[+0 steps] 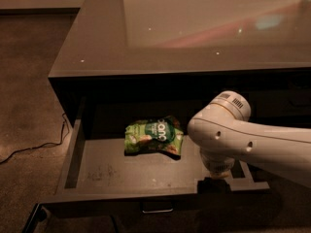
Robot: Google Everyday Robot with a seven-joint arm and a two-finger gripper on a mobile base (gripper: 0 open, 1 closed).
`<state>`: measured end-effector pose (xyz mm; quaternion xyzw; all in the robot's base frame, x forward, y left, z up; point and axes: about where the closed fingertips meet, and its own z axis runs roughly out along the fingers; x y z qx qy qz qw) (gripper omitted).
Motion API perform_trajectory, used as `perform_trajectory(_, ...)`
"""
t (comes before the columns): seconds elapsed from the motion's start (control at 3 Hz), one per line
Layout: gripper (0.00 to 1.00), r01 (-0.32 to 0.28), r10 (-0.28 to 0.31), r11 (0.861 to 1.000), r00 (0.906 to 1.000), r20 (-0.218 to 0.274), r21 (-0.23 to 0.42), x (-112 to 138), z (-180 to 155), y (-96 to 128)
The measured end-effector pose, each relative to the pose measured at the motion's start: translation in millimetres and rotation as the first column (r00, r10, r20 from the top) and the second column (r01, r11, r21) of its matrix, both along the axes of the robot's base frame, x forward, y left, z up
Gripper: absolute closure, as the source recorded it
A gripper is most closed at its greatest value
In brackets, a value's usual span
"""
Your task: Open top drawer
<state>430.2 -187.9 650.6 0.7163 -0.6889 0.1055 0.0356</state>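
The top drawer (121,191) of the dark grey cabinet stands pulled out, and its lighter grey scuffed floor (112,171) shows. Its small rectangular pull handle (157,209) sits at the centre of the front panel, seen from above. My white arm (252,142) reaches in from the right and bends down. My dark gripper (214,186) is at the drawer's front edge, right of the handle. A green snack bag (154,136) lies in the drawer toward the back, just left of the arm.
The cabinet's glossy top (194,28) overhangs the back of the drawer. A black cable (34,147) runs over the brown floor at the left. A dark frame corner (34,217) shows at the bottom left.
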Motion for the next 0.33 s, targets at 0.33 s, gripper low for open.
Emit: perform_trajectory(0.33, 0.00, 0.000, 0.000, 1.000, 1.0000, 0.000, 0.000, 0.0, 0.0, 0.0)
